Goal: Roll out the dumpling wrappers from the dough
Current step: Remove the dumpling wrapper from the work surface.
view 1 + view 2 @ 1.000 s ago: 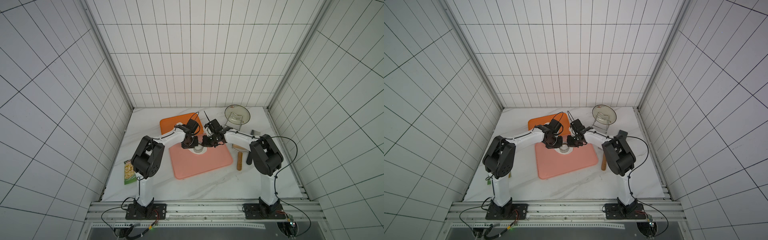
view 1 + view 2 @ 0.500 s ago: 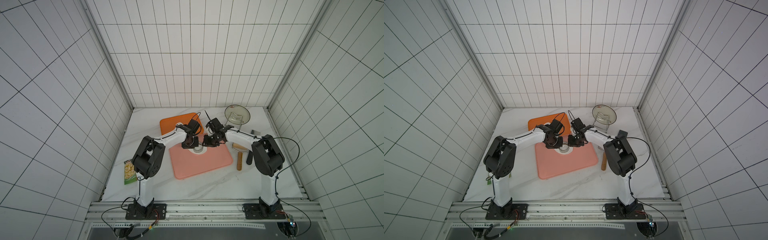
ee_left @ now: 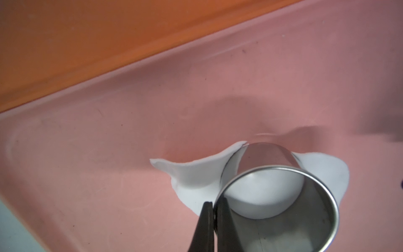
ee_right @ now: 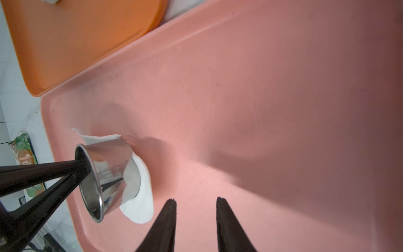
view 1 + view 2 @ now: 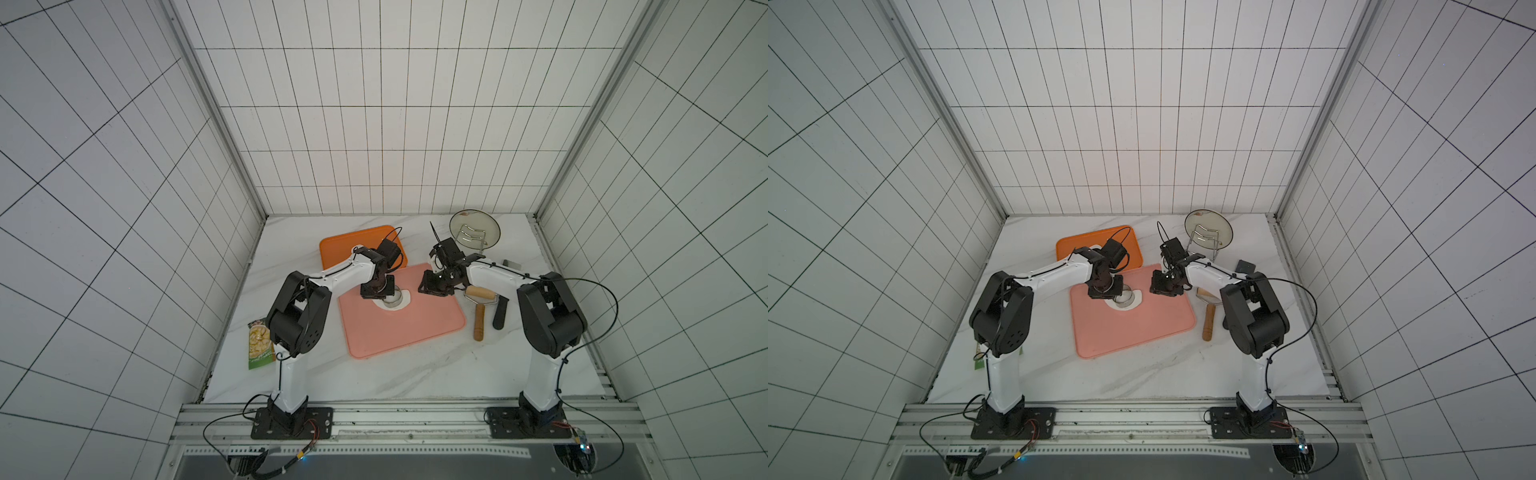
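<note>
Steel marks the stage reached: the ring cutter stands upright, open end up, pressed into the dough. That dough lies as a thin, uneven white sheet on the pink board, close to the far left edge where the orange board adjoins it, about mid-counter and toward the back. The left gripper has its jaws pinched on the cutter's wall, one inside and one outside. The right gripper hangs over bare pink board just beside the dough, jaws spread with nothing between them. By my reading the rolling is done for this piece: the sheet is flat, and the rolling pin lies on the counter off the pink board's right edge. The cut looks under way or just made, as the round inside the ring sits in place with ragged trim around it. Left to do, I judge: lift the ring, free the round, set it aside and deal with the trim. No finished dumpling wrappers show plainly, and a white scrap on the orange board in the right wrist view is too cropped to name. The sheet's long axis seems to run across the counter, a pointed, slightly lifted flap toward the left edge and a rounded lobe toward the right edge. The cutter's own axis is vertical.
</note>
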You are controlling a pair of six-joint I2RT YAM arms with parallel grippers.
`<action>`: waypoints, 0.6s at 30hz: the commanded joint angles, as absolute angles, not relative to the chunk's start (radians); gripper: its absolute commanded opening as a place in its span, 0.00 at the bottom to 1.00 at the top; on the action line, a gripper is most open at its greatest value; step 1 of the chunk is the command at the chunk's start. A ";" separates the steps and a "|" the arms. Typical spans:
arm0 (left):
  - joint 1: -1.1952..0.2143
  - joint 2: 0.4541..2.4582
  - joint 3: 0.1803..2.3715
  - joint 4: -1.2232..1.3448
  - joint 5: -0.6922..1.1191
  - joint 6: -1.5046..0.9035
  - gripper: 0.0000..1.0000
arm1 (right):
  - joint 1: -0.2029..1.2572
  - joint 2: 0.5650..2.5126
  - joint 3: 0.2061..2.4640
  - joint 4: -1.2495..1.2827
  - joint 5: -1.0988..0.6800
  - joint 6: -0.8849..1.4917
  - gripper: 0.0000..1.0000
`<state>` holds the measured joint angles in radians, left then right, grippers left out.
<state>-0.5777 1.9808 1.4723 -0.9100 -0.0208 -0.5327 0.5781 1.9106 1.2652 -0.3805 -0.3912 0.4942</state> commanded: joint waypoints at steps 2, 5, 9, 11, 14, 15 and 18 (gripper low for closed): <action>-0.586 2.016 1.485 -0.976 -0.057 -0.526 0.00 | 0.583 1.892 1.218 -0.243 -0.526 0.541 0.37; -0.588 2.020 1.484 -0.976 -0.060 -0.529 0.00 | 0.582 1.913 1.199 -0.191 -0.557 0.568 0.37; -0.590 2.023 1.472 -0.973 -0.061 -0.532 0.00 | 0.583 1.941 1.181 -0.138 -0.597 0.597 0.37; -0.591 2.022 1.465 -0.970 -0.063 -0.535 0.00 | 0.582 1.950 1.173 -0.120 -0.601 0.608 0.38; -0.591 2.025 1.457 -0.969 -0.064 -0.535 0.00 | 0.583 1.965 1.163 -0.106 -0.608 0.619 0.39; -0.591 2.025 1.455 -0.968 -0.064 -0.536 0.00 | 0.584 1.969 1.158 -0.097 -0.612 0.624 0.39; -0.590 2.021 1.449 -0.964 -0.066 -0.537 0.00 | 0.585 1.983 1.144 -0.084 -0.619 0.632 0.39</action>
<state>-0.5873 1.9858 1.4788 -0.9283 -0.0380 -0.5339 0.5785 1.9553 1.1732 -0.1146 -0.5926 0.6121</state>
